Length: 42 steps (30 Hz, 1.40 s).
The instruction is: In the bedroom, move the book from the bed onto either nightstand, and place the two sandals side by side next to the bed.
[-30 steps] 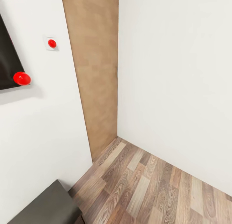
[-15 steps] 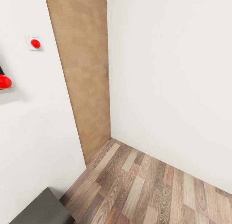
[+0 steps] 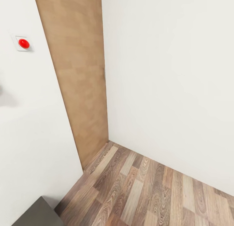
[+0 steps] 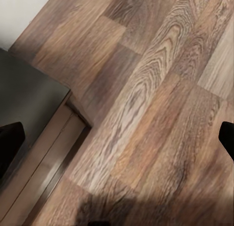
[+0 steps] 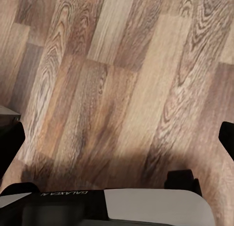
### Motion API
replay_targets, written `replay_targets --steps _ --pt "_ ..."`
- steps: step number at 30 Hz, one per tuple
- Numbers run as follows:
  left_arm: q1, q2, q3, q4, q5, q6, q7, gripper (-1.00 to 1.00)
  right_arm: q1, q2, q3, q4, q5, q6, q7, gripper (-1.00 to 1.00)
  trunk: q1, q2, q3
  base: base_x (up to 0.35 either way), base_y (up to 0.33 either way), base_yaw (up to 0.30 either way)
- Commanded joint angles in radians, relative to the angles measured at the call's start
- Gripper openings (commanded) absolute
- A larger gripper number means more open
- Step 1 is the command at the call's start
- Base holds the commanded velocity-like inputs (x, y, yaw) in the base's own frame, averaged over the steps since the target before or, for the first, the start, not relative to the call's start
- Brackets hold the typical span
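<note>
The book, the bed, the nightstand and the two sandals are out of view. I face a corner of the bedroom with white walls and a brown wooden door (image 3: 81, 82). In the left wrist view my left gripper (image 4: 117, 140) is open over the wood-plank floor (image 4: 146, 104), with nothing between its dark fingertips (image 4: 9, 143). In the right wrist view my right gripper (image 5: 117, 143) is open too, empty, above bare planks (image 5: 112, 79).
A dark low cabinet corner (image 3: 35, 214) sits at the lower left against the wall, and the left wrist view has it (image 4: 27, 99) beside the gripper. A white wall switch with a red button (image 3: 23, 43) is left of the door. My white base (image 5: 146, 206) lies under the right gripper.
The whole head picture has slid left, so the camera has turned right. The black panel with the red ball has left the picture and less of the dark cabinet shows.
</note>
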<state>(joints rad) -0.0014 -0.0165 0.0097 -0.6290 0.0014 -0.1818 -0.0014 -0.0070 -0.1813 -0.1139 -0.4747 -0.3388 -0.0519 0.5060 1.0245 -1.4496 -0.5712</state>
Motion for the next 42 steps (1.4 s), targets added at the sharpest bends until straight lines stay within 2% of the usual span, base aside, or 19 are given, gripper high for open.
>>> replay_targets --steps 1,20,42 --pt "0.000 0.000 0.001 0.000 0.000 -0.002 0.000 1.00 -0.001 0.000 -0.002 0.001 -0.006 0.000 0.006 1.00 0.000 0.000 -0.001 0.299 0.000 -0.002" --pt "0.000 0.000 0.001 0.000 0.000 -0.002 0.000 1.00 -0.001 0.000 -0.001 0.002 -0.006 0.000 0.006 1.00 0.000 0.000 -0.001 0.314 0.000 0.000" --pt "0.000 0.000 0.001 0.000 0.000 -0.002 0.000 1.00 -0.001 0.003 -0.003 0.002 -0.006 0.000 0.006 1.00 0.000 0.000 -0.001 0.058 -0.056 0.000"
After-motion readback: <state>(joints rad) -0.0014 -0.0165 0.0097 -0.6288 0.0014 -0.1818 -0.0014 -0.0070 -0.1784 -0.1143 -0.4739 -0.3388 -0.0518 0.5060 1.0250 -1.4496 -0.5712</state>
